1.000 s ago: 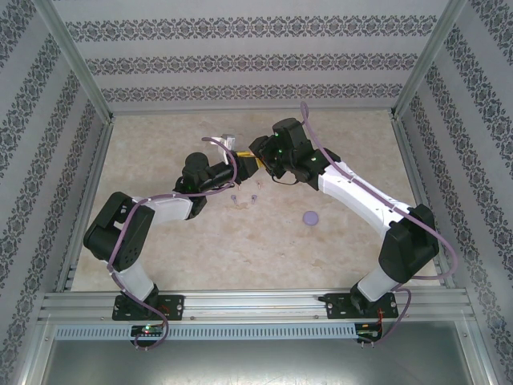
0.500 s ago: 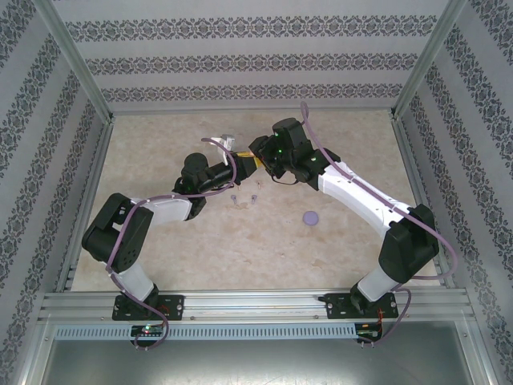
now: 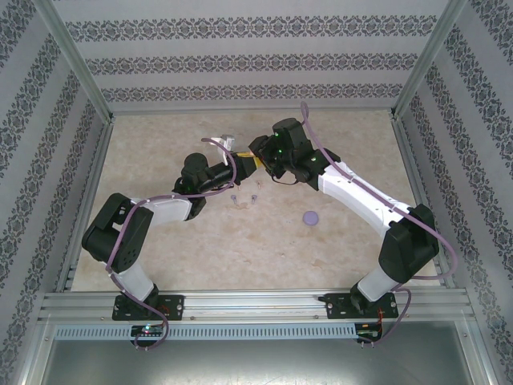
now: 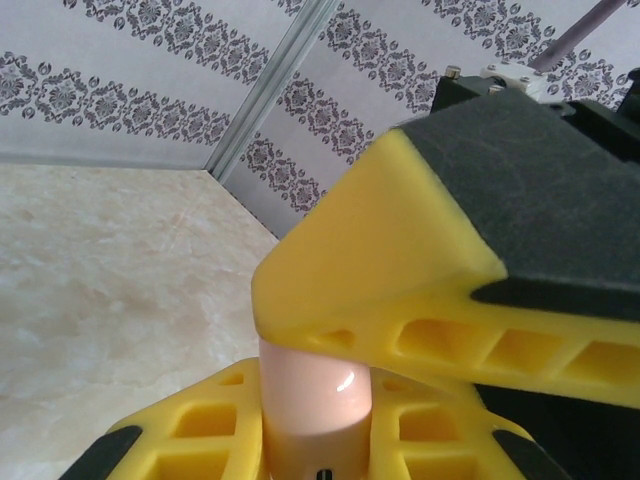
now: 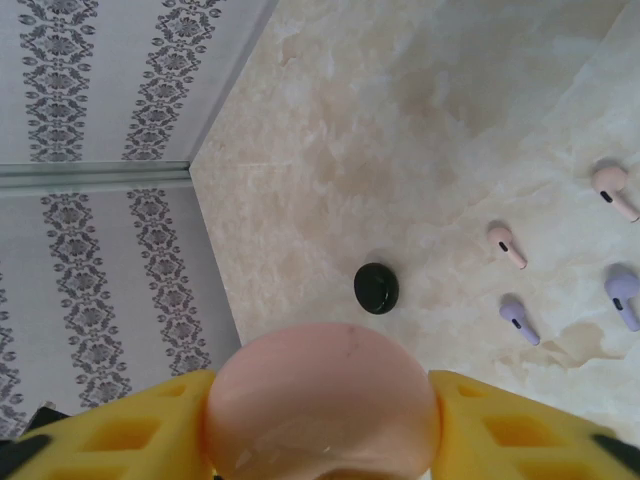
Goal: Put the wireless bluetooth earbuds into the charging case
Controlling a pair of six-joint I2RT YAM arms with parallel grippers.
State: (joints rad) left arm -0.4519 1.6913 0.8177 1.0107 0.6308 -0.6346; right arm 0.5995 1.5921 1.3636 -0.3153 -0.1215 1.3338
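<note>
A pale pink charging case (image 4: 313, 405) is held above the table where my two grippers meet. My left gripper (image 4: 315, 420) is shut on it, a yellow finger pressing each side. My right gripper (image 5: 322, 425) also has the case's rounded end (image 5: 322, 395) between its fingers, touching both; one of its fingers (image 4: 380, 250) lies over the case in the left wrist view. Two pink earbuds (image 5: 506, 245) (image 5: 613, 190) and two purple earbuds (image 5: 518, 320) (image 5: 624, 297) lie loose on the marble table. In the top view the grippers (image 3: 245, 164) meet above the earbuds (image 3: 244, 198).
A small black disc (image 5: 376, 288) lies on the table near the earbuds. A purple disc (image 3: 311, 216) sits to the right of the earbuds. Patterned walls enclose the table.
My left gripper has closed onto the pink case. Both arms have stayed almost where they were.
</note>
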